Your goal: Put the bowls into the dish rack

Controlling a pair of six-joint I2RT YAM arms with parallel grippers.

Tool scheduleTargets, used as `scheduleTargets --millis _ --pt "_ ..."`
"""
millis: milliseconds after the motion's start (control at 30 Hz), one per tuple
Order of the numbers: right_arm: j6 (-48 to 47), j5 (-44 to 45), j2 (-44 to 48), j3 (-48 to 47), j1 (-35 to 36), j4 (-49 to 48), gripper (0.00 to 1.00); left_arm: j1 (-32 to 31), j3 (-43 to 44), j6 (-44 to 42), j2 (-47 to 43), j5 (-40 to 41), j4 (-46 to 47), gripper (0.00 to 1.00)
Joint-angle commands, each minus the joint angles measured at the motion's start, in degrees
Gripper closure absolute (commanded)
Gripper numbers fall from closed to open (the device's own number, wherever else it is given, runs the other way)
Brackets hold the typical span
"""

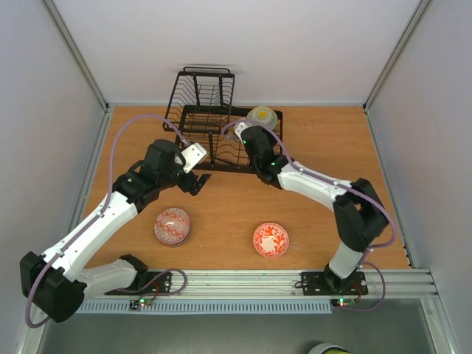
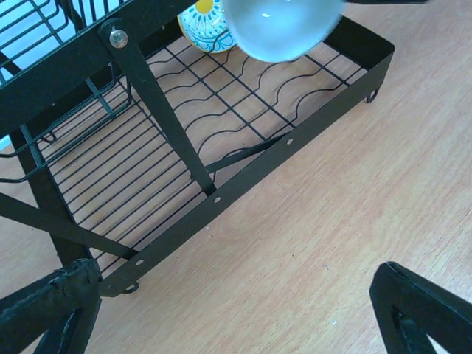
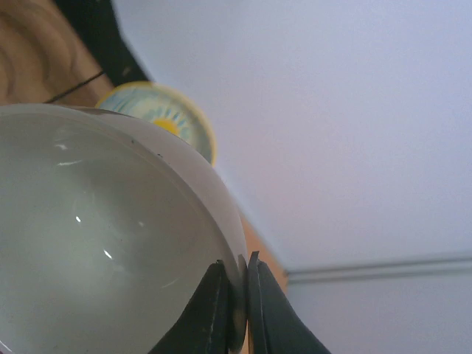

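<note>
Bowls are found at three stages of loading. The cream bowl (image 1: 262, 116) is already in the rack (image 1: 193, 118), tilted on edge at its far right end. The mint bowl (image 2: 284, 26) is held above the rack's right half, just beside the cream bowl, and is not yet set down. The pink bowl (image 1: 172, 226) and the red bowl (image 1: 271, 239) are left on the bench (image 1: 317, 147), well in front of the rack and apart from each other. By this count one bowl is judged loaded, one is on its way, and two are untouched.

The right tool (image 3: 237, 276) is closed on the mint bowl's rim, one finger inside and one outside. The left tool (image 2: 234, 295) is spread wide and grips nothing; it is held over bare bench just in front of the rack's left part.

The mint bowl is plain, smooth and glossy, with small highlights on its rounded wall, so a thin rim pinch may be judged slippery. The cream bowl is glazed, with a teal pattern and a yellow centre. The pink and red bowls are round and finely patterned. The rack is made of thin black wire, with wavy wires across the base, a flat riveted metal frame and a raised basket at its left end. The bench shows a matte wood grain.
</note>
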State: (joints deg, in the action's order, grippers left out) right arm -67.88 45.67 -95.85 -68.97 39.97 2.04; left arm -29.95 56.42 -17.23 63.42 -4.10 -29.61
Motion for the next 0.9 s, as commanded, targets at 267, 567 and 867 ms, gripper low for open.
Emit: scheduleTargets --millis 267,567,867 --pt "-46.62 -2.15 -20.49 -8.27 -4.27 -62.55 0.99 0.34 -1.84 -1.3 -1.84 1.72 3.72 0.01" --pt "-44.68 -3.68 -21.83 -6.45 -6.23 -61.95 0.99 0.34 -2.69 -1.73 -1.18 2.02 4.53 0.01" --pt "-43.91 -3.86 -25.05 -3.8 -6.18 -65.11 0.99 0.34 -2.33 -1.57 -0.93 1.94 3.86 0.01"
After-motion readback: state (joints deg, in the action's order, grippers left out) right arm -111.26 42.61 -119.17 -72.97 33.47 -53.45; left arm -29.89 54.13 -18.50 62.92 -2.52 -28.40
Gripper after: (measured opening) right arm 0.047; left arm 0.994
